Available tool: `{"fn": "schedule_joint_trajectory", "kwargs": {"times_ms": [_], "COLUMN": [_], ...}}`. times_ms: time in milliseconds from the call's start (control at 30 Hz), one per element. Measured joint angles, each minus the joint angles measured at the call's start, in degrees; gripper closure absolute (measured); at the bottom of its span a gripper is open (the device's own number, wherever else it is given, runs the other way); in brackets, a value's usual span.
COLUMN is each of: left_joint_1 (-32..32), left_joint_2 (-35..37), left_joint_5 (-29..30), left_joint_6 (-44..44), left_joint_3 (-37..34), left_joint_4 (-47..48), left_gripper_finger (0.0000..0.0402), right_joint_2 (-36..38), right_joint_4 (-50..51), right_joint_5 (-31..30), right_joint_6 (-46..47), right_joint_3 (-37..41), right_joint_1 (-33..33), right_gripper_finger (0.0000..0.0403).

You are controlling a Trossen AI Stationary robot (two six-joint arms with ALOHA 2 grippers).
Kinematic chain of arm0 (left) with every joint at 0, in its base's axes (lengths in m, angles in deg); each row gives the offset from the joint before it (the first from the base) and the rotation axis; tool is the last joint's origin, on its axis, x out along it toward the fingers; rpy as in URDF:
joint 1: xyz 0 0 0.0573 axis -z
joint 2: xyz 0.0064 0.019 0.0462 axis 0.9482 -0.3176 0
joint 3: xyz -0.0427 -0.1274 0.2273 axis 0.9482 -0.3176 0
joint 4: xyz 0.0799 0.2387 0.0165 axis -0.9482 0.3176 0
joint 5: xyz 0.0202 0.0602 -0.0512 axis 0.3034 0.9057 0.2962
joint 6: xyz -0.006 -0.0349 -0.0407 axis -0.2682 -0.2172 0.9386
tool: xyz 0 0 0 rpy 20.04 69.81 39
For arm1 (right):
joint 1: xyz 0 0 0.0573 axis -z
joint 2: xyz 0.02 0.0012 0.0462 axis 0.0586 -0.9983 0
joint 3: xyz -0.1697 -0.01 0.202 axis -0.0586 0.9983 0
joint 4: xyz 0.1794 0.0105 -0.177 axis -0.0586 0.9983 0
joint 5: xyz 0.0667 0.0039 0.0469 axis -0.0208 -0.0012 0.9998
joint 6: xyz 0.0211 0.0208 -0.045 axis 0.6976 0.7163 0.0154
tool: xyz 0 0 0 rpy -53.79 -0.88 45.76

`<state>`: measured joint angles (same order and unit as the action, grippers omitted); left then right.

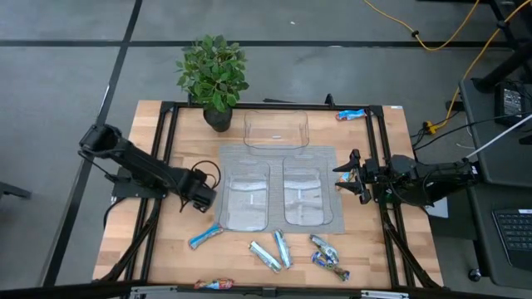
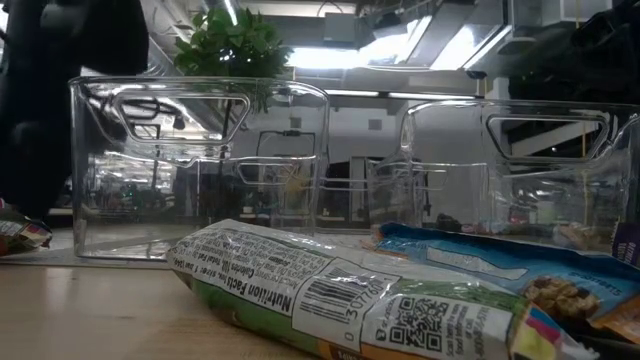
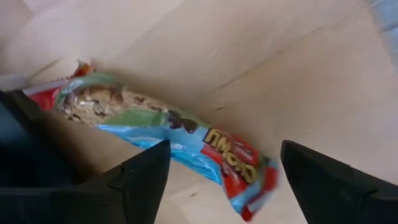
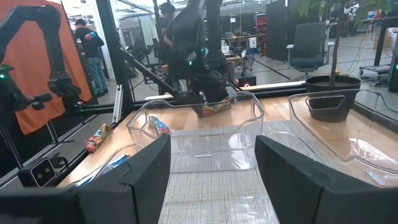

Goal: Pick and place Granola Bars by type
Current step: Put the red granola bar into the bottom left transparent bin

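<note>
Nearest the low camera lies a pale green wrapped bar (image 2: 330, 295), printed side up on the wooden table (image 1: 166, 257), with a blue-wrapped bar (image 2: 500, 262) just behind it and two clear trays (image 2: 200, 165) beyond. From above, the Granola Bars (image 1: 283, 249) are scattered along the near table edge, one further bar (image 1: 350, 115) lies at the far right corner, and the three clear trays on and behind the grey mat (image 1: 278, 154) hold no bars, so sorting appears not yet begun. The left gripper (image 1: 202, 198) sits low beside the left tray, just above a bright blue bar (image 3: 180, 140); its fingers (image 3: 146, 180) are spread apart with the bar lying between them and not gripped. The gripper must still turn for a pinch across the bar's narrow width. The right gripper (image 1: 349, 176) waits at the right edge of the mat, fingers apart and holding nothing, facing across the trays, which leaves the scattered bars to the left arm. A potted plant (image 1: 214, 75) stands to the left of the far tray.
</note>
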<state>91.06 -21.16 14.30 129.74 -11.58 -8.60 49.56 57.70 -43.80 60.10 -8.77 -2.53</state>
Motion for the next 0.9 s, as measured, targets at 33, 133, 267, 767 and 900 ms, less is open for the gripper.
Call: {"fn": "schedule_joint_trajectory", "kwargs": {"times_ms": [33,133,267,767,900], "left_joint_1": [0.23,0.65,0.67,0.59,0.58], "left_joint_2": [-0.89,-2.83,-3.64,2.05,5.16], "left_joint_5": [0.0,0.04,-0.26,1.12,4.65], "left_joint_6": [0.57,1.16,1.14,-1.15,-1.68], "left_joint_3": [0.0,0.22,0.17,4.75,9.16], "left_joint_4": [-0.03,-0.62,-1.72,0.44,6.53], "left_gripper_finger": [0.011,0.0127,0.0178,0.038,0.0366], "right_joint_2": [0.0,0.0,0.02,0.0,0.02], "right_joint_4": [0.0,0.0,0.02,0.02,0.0], "right_joint_5": [0.0,0.02,0.0,0.02,0.01], "right_joint_6": [0.06,-0.02,-0.02,-0.02,0.05], "right_joint_3": [0.01,0.0,0.0,0.0,0.01], "right_joint_1": [-0.01,-0.01,-0.02,0.0,-0.01], "right_gripper_finger": [0.0167,0.0167,0.0167,0.0167,0.0167]}}
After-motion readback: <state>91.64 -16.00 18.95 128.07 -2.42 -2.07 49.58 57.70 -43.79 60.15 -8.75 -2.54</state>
